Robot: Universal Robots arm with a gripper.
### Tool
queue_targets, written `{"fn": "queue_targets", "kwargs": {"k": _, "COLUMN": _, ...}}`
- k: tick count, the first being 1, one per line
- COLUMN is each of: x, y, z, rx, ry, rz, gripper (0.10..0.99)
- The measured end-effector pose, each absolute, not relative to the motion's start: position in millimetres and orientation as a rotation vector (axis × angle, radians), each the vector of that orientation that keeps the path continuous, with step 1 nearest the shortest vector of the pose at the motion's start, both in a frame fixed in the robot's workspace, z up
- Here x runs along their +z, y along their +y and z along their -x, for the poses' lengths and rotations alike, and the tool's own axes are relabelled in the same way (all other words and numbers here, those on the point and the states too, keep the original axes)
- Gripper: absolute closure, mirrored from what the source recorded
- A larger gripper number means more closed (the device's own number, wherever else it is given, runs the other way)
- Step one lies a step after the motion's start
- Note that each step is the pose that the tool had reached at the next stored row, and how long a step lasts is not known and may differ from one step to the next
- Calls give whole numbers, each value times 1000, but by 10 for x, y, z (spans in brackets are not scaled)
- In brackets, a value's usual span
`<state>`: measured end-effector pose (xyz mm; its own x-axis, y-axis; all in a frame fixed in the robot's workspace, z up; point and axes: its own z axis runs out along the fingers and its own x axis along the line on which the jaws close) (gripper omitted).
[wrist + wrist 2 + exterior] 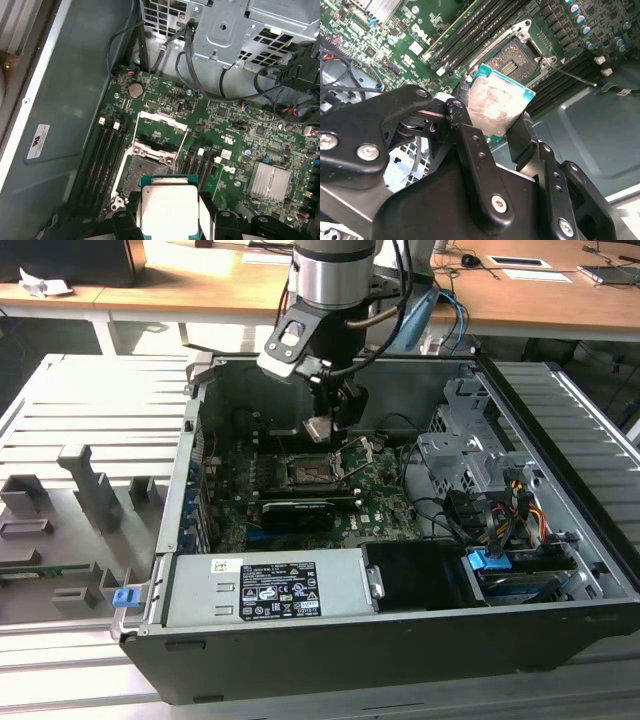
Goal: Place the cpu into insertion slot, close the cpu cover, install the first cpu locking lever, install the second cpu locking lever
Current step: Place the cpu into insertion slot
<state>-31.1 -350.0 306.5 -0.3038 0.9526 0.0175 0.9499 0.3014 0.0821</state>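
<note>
The arm (335, 280) reaches straight down from above at the far side of the scene, its silver wrist upright. The black tool (327, 426) hangs below it, pointing down and clear of any surface. Its two black fingers (467, 135) clamp opposite edges of the cpu (496, 105), held flat between them.

I count one cpu (496, 106), one insertion slot (512, 57) and one cpu cover (162, 120), hinged up at that slot's edge. Memory slots (107, 150) come in two banks, one on either side of the slot. There is one coin battery (135, 89) beyond the cover, one finned heatsink (270, 180) near the slot, and one power supply box (265, 587) well apart from it.
</note>
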Motion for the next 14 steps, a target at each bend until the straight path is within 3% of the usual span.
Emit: {"fn": "queue_targets", "kwargs": {"k": 14, "x": 2866, "y": -3499, "z": 313, "rx": 102, "ry": 2170, "rz": -2207, "gripper": 545}}
